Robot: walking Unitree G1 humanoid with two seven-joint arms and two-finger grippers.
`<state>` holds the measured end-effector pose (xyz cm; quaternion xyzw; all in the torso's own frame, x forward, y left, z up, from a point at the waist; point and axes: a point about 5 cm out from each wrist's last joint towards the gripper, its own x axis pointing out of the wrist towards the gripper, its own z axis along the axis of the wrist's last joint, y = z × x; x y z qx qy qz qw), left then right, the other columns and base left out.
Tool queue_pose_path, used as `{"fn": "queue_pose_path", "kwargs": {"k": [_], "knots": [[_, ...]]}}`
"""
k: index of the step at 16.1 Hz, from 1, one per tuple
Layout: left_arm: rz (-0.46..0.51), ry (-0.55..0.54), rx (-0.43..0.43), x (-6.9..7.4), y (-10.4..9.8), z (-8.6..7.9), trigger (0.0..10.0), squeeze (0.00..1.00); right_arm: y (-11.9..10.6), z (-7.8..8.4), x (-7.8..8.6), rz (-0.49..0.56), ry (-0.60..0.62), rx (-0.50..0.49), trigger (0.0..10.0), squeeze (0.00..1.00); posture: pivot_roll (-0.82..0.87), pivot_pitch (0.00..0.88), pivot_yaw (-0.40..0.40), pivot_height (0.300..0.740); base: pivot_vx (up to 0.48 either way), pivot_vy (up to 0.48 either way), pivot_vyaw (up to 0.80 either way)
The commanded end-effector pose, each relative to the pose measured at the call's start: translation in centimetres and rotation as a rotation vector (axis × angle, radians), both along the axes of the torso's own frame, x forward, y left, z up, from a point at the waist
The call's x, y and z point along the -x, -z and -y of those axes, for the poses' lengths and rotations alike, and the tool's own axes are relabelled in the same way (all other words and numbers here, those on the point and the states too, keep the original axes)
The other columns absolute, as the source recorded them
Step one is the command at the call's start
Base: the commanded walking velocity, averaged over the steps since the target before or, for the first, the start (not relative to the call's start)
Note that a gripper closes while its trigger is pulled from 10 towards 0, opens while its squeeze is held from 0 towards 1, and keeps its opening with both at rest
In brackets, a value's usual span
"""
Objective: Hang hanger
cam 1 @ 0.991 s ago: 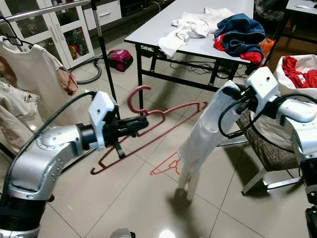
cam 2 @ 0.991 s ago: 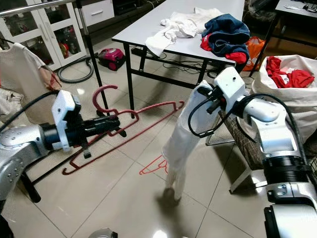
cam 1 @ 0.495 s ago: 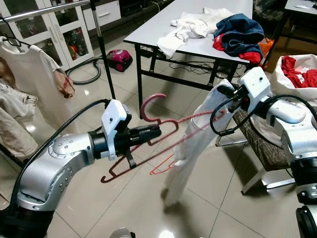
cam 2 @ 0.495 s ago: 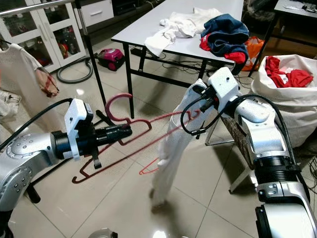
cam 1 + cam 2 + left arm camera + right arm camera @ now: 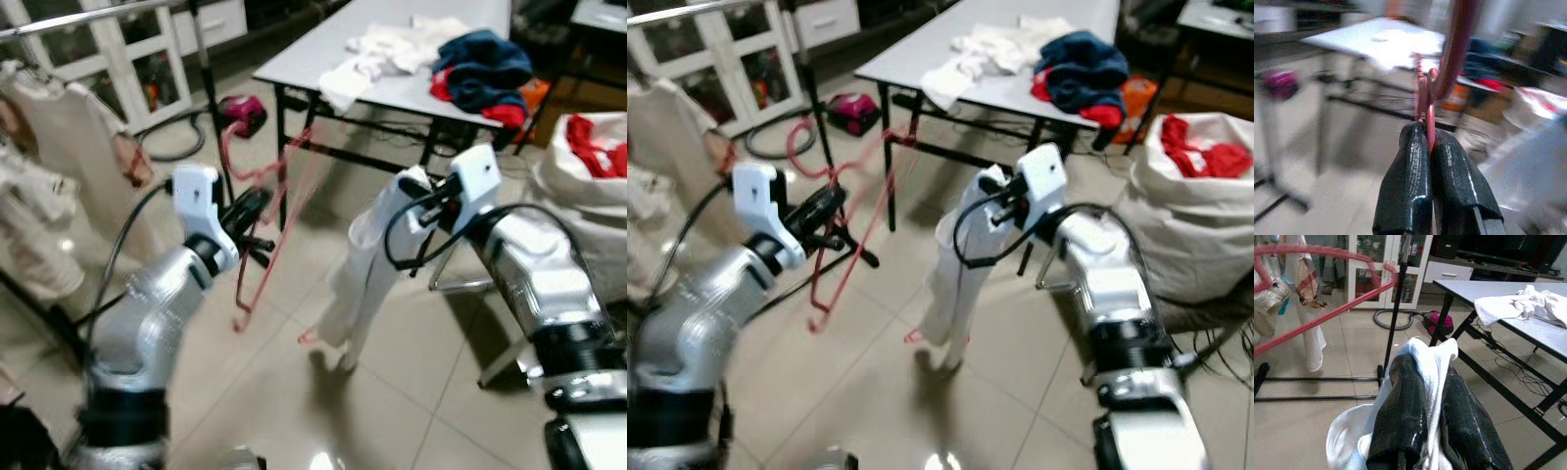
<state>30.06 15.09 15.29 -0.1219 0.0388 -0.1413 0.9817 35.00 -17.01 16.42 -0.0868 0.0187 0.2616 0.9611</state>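
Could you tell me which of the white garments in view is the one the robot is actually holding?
The long white garment hanging down toward the floor, pinched in the right gripper. The other white clothes lie heaped on the grey table, untouched.

Floor [image 5: 294, 401]: pale glossy tiles, light reflections visible. A grey-topped bench on black metal legs [image 5: 392, 93] stands at the far side, carrying a heap of white cloth [image 5: 387, 49] and a dark blue and red bundle of clothing [image 5: 480, 73]. Black cables lie on the floor beneath the bench. Left of the bench: a magenta canister vacuum cleaner with grey hose [image 5: 240, 113], and beyond it a white glass-fronted cabinet [image 5: 118, 59]. Right of the bench: a large white sack holding red fabric [image 5: 588, 157].
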Motion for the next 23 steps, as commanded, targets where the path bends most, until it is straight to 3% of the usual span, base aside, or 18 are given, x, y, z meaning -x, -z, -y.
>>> {"fn": "queue_pose_path", "kwargs": {"k": [1,3,7,12,14,16,18,19,20,23], "knots": [[-0.072,-0.125,-0.046,0.4,2.3,-0.7,10.0,0.00,0.8,-0.2,0.0,0.011,0.062,-0.037,10.0,0.00,0.02,0.000,0.008,0.740,0.000,0.000,0.46],[-0.157,-0.258,-0.098,1.2,5.2,-0.8,10.0,0.00,3.3,-0.4,0.7,-0.053,0.136,-0.097,10.0,0.00,0.02,0.000,0.006,0.740,0.000,0.000,0.43],[-0.142,-0.352,-0.213,1.1,5.4,-0.7,10.0,0.00,3.1,0.1,0.1,-0.032,0.176,-0.128,10.0,0.00,0.03,0.000,0.007,0.740,0.000,0.000,0.10],[-0.117,-0.415,-0.190,1.3,5.3,-1.7,10.0,0.00,2.8,0.0,-0.5,-0.014,0.179,-0.139,10.0,0.00,0.07,0.000,-0.012,0.740,0.000,0.000,0.00],[-0.132,-0.436,-0.212,1.2,5.5,-1.9,10.0,0.00,3.2,-0.5,-0.4,-0.020,0.175,-0.144,10.0,0.00,0.07,0.000,-0.015,0.740,0.000,0.000,0.00],[-0.181,-0.493,-0.164,1.1,6.1,-2.6,10.0,0.00,3.8,-1.4,-0.3,-0.042,0.163,-0.152,10.0,0.00,0.07,0.000,-0.017,0.740,0.000,-0.411,0.00],[-0.168,-0.504,-0.190,0.8,5.9,-2.9,10.0,0.00,4.6,-1.9,-0.3,-0.066,0.166,-0.086,10.0,0.00,0.07,0.000,-0.016,0.740,0.000,-0.480,0.00],[-0.153,-0.505,-0.228,0.8,5.7,-3.0,10.0,0.00,4.7,-1.9,-0.3,-0.071,0.179,-0.094,10.0,0.00,0.07,0.000,-0.015,0.740,0.000,0.000,0.00],[-0.165,-0.515,-0.216,0.7,5.9,-3.0,10.0,0.00,4.4,-1.8,-0.3,-0.051,0.170,-0.145,10.0,0.00,0.07,0.000,-0.013,0.740,0.000,0.000,0.52],[-0.174,-0.512,-0.224,0.6,6.1,-3.0,10.0,0.00,4.2,-1.7,-0.3,-0.032,0.179,-0.154,10.0,0.00,0.07,0.000,-0.011,0.740,0.000,0.000,0.15]]}}
